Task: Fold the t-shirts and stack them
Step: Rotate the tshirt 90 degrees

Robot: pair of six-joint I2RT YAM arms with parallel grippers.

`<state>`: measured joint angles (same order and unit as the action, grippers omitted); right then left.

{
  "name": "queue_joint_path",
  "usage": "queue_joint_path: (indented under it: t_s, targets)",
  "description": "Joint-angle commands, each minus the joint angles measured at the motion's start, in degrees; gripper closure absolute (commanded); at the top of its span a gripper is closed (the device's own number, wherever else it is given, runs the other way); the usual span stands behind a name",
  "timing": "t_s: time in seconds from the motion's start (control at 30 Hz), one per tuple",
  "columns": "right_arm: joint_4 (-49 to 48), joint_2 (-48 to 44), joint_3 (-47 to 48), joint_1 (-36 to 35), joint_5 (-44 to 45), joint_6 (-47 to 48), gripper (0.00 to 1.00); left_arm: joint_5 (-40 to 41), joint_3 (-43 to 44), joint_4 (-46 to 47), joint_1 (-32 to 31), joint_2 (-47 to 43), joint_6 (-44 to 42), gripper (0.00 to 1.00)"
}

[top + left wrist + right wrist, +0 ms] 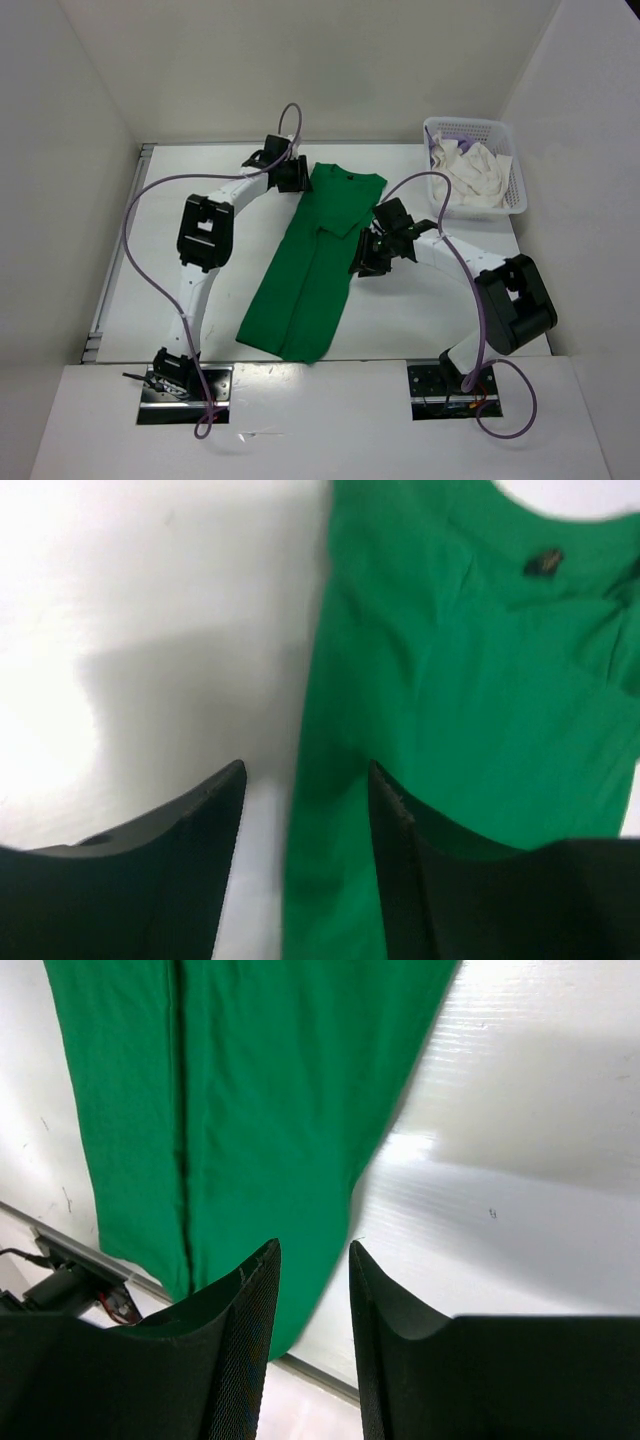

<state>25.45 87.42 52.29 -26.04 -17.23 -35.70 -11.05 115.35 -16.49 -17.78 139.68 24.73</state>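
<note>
Bright green cloth t-shirt under L gripper, R gripper (both open, empty): lengthwise fold only. White cloth t-shirt, lavender cloth t-shirt unfolded in white lattice basket beyond R.

The bright green t-shirt lies flat on the table ahead of me. It is folded lengthwise into a long, narrow strip, collar at the far end and hem toward the near edge, slanting slightly left. A dark label shows inside its neck. The white t-shirt and the pale lavender t-shirt lie crumpled in the basket at far right.
</note>
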Motion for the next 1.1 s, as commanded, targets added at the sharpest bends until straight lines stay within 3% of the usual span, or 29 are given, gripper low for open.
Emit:
queue_joint_path:
  t_s: [0.0,0.1,0.13,0.17,0.23,0.4,0.63,0.7,0.77,0.87,0.9,0.93,1.0,1.03,1.07]
  targets:
    - [0.74,-2.68,1.94,0.11,-1.49,-0.16,0.60,-2.91,8.20,-1.35,-0.76,5.42,-1.97,0.46]
    - [0.74,-2.69,2.46,0.64,-1.49,-0.16,0.60,-4.15,18.65,-5.12,-1.91,11.30,-1.97,0.62]
    - [0.74,-2.69,2.46,0.64,-1.49,-0.16,0.60,-4.16,21.29,-6.00,-1.91,13.67,-1.97,0.74]
    - [0.74,-2.17,2.46,0.64,-1.49,-0.16,0.60,-4.16,24.71,-6.01,-1.91,14.30,-1.01,0.79]
    - [-0.40,-0.59,1.94,1.17,-1.49,0.46,0.60,-1.20,26.32,-5.49,-1.91,14.83,1.10,0.87]
    - [-1.46,5.64,4.04,1.78,-2.54,2.30,0.57,2.61,31.16,-4.70,0.89,14.67,4.70,0.95]
    - [-1.99,12.86,10.98,2.31,-3.24,4.33,0.52,3.23,23.98,-2.68,8.29,11.33,11.74,1.00]
    - [-1.99,13.39,12.04,2.31,-4.29,4.85,0.48,4.19,15.64,1.35,8.81,6.94,12.35,0.89]
    - [-0.41,13.39,12.75,2.31,-4.30,4.85,0.47,5.59,10.10,2.95,9.34,2.21,12.97,0.67]
    - [0.39,10.68,11.17,2.31,-3.68,5.56,0.47,7.79,-2.28,5.92,10.57,-5.95,13.50,0.53]
    - [0.39,9.97,8.82,2.31,-4.21,5.56,0.47,7.80,-6.76,7.25,11.70,-8.61,14.46,0.42]
    - [-0.57,8.14,7.49,1.18,-4.21,3.64,0.47,7.80,-16.46,8.31,12.24,-14.55,15.16,0.36]
    - [-2.94,6.20,3.28,-0.49,-4.82,1.79,0.47,7.80,-25.83,9.81,12.24,-20.64,15.17,0.24]
    - [-3.74,4.36,2.12,-1.54,-4.83,0.73,0.47,7.80,-29.97,9.81,12.24,-23.54,15.17,0.12]
    - [-4.61,3.30,0.89,-3.73,-4.83,-1.63,0.47,7.19,-37.06,8.94,12.24,-28.71,14.48,0.09]
